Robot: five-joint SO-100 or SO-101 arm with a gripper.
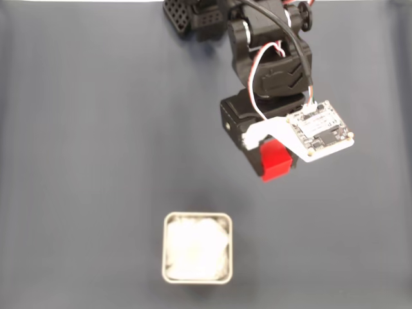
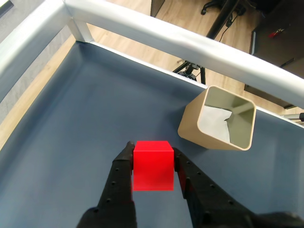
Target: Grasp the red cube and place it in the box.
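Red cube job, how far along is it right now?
The grasp looks done: the gripper is shut on the red cube, a finger pressed to each side, and in the fixed view the cube seems lifted off the dark mat. In hand is the carry. Left to do: move over the box, which holds only white padding, and let go.

Between the matt black plastic jaws sits the red cube (image 2: 153, 164), its faces smooth and matt. Beyond them, the box (image 2: 218, 118) shows smooth beige walls and crumpled white paper lining on the matt dark-blue table (image 2: 85, 104).
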